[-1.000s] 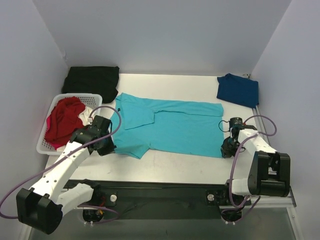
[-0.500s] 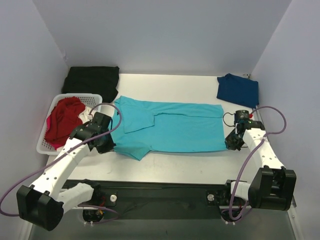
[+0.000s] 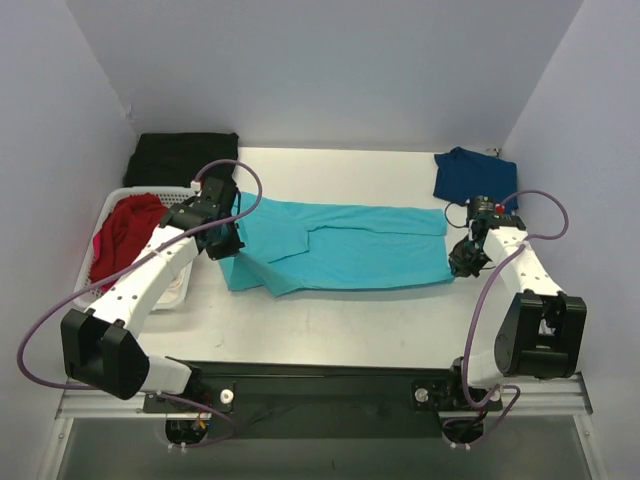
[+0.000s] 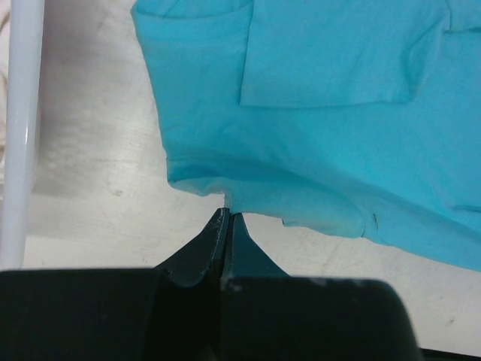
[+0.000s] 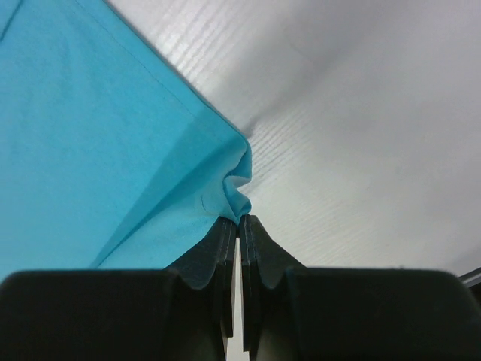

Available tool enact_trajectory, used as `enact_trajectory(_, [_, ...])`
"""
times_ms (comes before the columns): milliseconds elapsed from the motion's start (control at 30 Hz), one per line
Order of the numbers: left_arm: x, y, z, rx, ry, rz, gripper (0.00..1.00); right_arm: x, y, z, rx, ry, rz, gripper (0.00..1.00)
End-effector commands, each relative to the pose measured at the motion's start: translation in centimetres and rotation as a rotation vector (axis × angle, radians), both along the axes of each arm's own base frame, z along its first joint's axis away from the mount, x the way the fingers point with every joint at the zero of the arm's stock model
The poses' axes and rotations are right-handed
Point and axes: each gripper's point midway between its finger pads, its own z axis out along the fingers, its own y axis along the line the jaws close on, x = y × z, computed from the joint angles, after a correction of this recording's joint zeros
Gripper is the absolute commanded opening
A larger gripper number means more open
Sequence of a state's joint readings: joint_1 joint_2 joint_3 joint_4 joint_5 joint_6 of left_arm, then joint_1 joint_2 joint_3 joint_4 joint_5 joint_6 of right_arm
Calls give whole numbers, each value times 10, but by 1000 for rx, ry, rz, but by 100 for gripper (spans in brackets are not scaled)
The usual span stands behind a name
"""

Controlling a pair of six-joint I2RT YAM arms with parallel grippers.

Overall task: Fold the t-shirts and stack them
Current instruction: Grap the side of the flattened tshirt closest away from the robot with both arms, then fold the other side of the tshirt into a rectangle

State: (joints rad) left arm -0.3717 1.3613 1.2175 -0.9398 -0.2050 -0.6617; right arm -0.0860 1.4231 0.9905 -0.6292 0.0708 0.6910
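Both claws, left gripper (image 4: 228,216) and right gripper (image 5: 240,220), pinch the near edge of the turquoise t-shirt (image 3: 350,250) and have carried it backward; the lengthwise fold looks only begun.

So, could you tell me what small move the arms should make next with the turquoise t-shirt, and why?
Probably carry both corners away to the far edge: left gripper and right gripper are shut on the turquoise t-shirt, whose pinched edge sits only partway over.

Pale lilac walls (image 3: 320,70) enclose a white table (image 3: 340,325)
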Motion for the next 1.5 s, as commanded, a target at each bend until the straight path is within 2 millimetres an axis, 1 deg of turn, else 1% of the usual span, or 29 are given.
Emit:
enact_trajectory(0, [35,0,22,31,-93,-14,0,21,-7,10,-19,-28,-32,0])
enact_trajectory(33, [42,-1,26,28,-106,-13,0,25,-8,10,-19,-30,-32,0])
enact_trajectory(67, [47,0,20,33,-88,-17,0,29,-8,11,-19,-32,-34,0])
enact_trajectory(267, [82,0,17,42,-90,-14,0,61,-10,9,-14,-35,-29,0])
enact_trajectory(300, [88,2,17,42,-91,-8,0,65,-9,3,-9,-19,-28,0])
enact_trajectory(333, [92,1,16,42,-91,-7,0,73,-10,6,-8,-31,-29,0])
enact_trajectory(367, [97,2,9,46,-71,-10,0,78,-10,6,-9,-36,-29,0])
enact_trajectory(433, [111,2,12,41,-88,-4,0,85,-10,-1,-3,-17,-26,0])
enact_trajectory(467, [117,1,5,49,-70,-8,0,93,-10,3,-3,-33,-24,0])
enact_trajectory(500, [124,0,10,46,-84,-8,0,96,-10,-4,1,-15,-25,0])
enact_trajectory(533, [129,0,9,43,-84,-5,0,100,-9,-4,6,-18,-19,0])
enact_trajectory(567, [134,-1,1,48,-64,-10,0,107,-9,-2,8,-27,-18,0])
enact_trajectory(633, [145,-2,3,49,-73,-8,0,113,-8,-9,20,-13,-17,0])
enact_trajectory(667, [149,-2,-3,53,-61,-10,0,116,-8,-10,25,-13,-17,0])
enact_trajectory(733, [156,-2,-3,51,-62,-7,0,123,-7,-12,28,-12,-13,0])
enact_trajectory(767, [158,0,-9,54,-47,0,0,126,-6,-13,35,-12,-12,0])
enact_trajectory(867, [167,2,-15,46,-42,13,0,133,-3,-23,50,7,-1,0])
enact_trajectory(900, [169,3,-17,45,-42,17,0,137,-2,-23,56,1,4,6])
enact_trajectory(933, [171,3,-22,44,-34,20,0,140,-1,-23,59,-2,10,20])
enact_trajectory(1033, [180,4,-27,26,-39,37,0,153,1,-21,49,-20,31,37])
enact_trajectory(1100, [187,2,-27,4,-49,42,0,161,0,-19,45,-36,39,40])
enact_trajectory(1133, [193,1,-30,0,-50,47,0,169,-2,-13,39,-61,40,42])
enact_trajectory(1200, [199,1,-33,-10,-51,53,0,177,-2,-6,39,-84,43,43])
enact_trajectory(1267, [204,0,-42,-10,-37,53,0,187,0,4,44,-117,53,43])
enact_trajectory(1300, [210,0,-40,-17,-48,56,0,189,2,7,40,-125,66,43])
enact_trajectory(1333, [212,-1,-48,-16,-35,57,0,190,4,10,38,-133,77,43])
enact_trajectory(1367, [214,1,-50,-17,-33,59,0,191,9,15,34,-141,94,43])
enact_trajectory(1400, [219,1,-49,-24,-39,62,0,190,12,16,34,-142,107,44])
enact_trajectory(1467, [223,5,-57,-25,-26,73,0,186,19,17,31,-138,133,43])
